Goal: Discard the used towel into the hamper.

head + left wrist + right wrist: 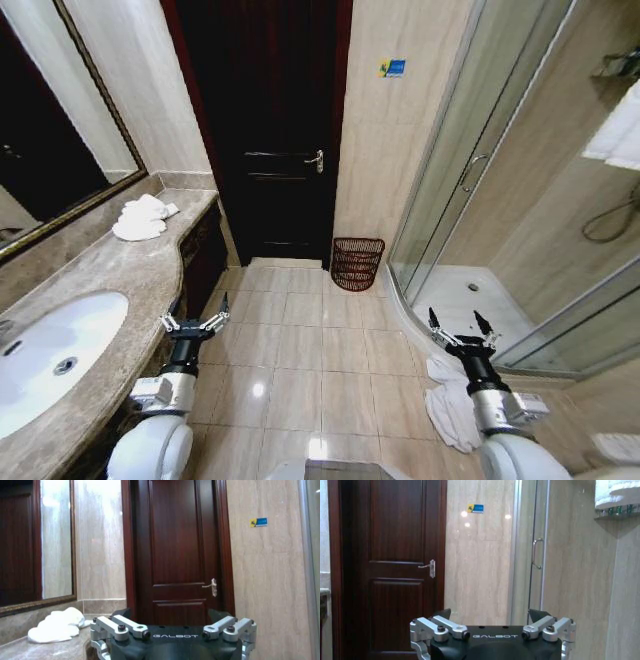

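We hold both grippers spread wide and empty, left gripper point(195, 322) near the vanity counter, right gripper point(459, 331) apparently above the used towel point(452, 405), likely readying a pickup.

Both arms have white rounded shells, then a silver metal wrist and a black collar. The left gripper point(196, 317) and the right gripper point(460, 325) have black fingertips on silver linkages with dark screws; behind the fingers, white "GALBOT" lettering marks the black body.
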